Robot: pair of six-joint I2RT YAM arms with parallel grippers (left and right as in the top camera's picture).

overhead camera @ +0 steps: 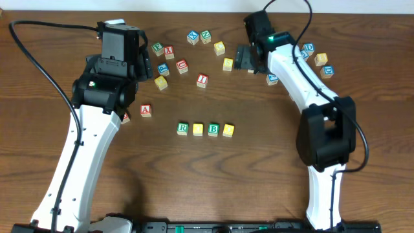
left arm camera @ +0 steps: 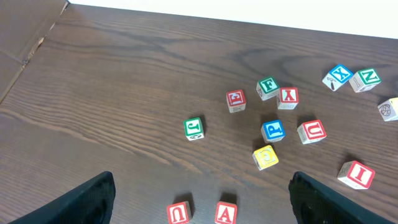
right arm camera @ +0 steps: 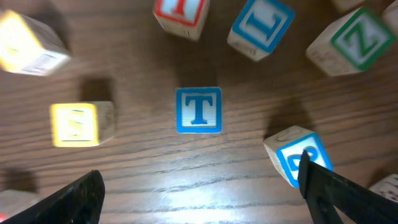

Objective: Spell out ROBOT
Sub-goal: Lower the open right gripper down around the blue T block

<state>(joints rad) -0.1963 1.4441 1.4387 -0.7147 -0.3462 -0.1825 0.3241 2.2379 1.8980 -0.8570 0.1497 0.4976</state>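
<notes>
Right gripper (right arm camera: 199, 169) open over the T block (right arm camera: 198, 110): grip flat sides, set it three o'clock of the row (overhead camera: 213, 129). Left gripper (left arm camera: 202, 190) open.

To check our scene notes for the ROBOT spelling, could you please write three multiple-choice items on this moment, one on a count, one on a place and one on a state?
1. How many cubes form the row between the arms?
A. Three
B. Four
C. Five
2. Where is the blue T cube?
A. At the end of the row
B. On the table, apart from the row, below the right tool
C. Stacked on another cube
3. How is the right tool?
A. Open, holding nothing
B. Shut on the T cube
C. Shut, holding nothing

Answers:
1 B: R, yellow, B, yellow.
2 B: it lies alone, centred in the right wrist view.
3 A: its fingers stand wide apart, clear of the cube.
</notes>
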